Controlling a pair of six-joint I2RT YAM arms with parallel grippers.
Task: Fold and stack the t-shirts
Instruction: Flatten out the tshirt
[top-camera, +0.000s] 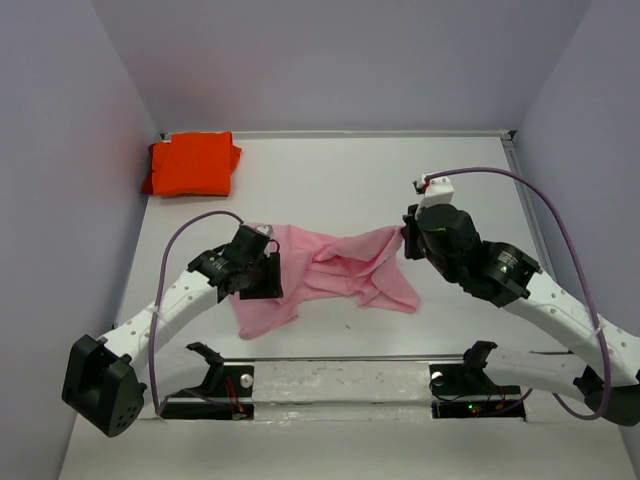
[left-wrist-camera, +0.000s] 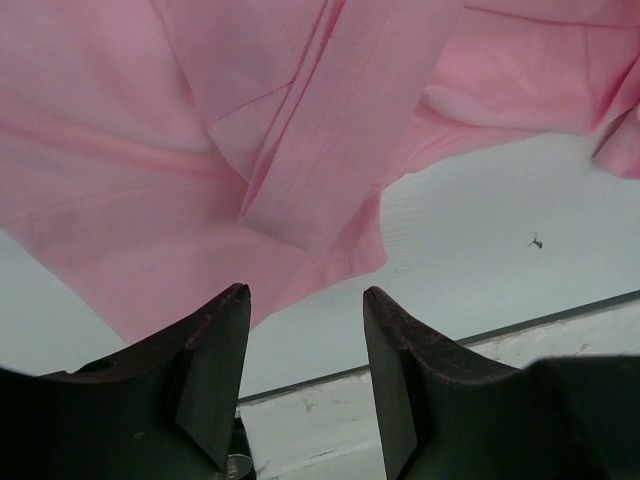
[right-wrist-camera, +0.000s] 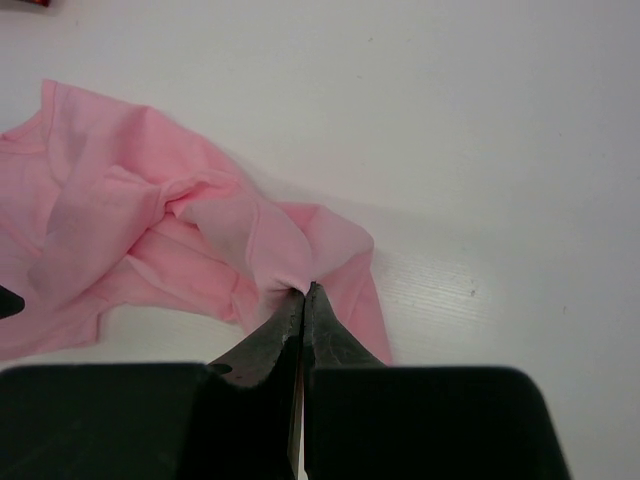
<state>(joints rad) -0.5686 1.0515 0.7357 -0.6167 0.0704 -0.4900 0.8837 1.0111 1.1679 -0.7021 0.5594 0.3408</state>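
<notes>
The right gripper (right-wrist-camera: 303, 290) clamps the pink t-shirt (top-camera: 340, 268) at its right corner; the left gripper (left-wrist-camera: 305, 296), jaws apart, hangs over its left end, centre-left of frame

My left gripper (left-wrist-camera: 305, 295) reaches toward 2 o'clock with fingers apart, while my right gripper (right-wrist-camera: 303, 290), toward 10 o'clock, pinches the pink t-shirt (right-wrist-camera: 130, 220).

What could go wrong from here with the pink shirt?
The right fingers pinch only a small bunched edge of the pink shirt, so a pull may slip it free. The left fingers are open with no cloth between them; lifting one-handed would likely leave the shirt hanging crumpled instead of spread for folding.
</notes>
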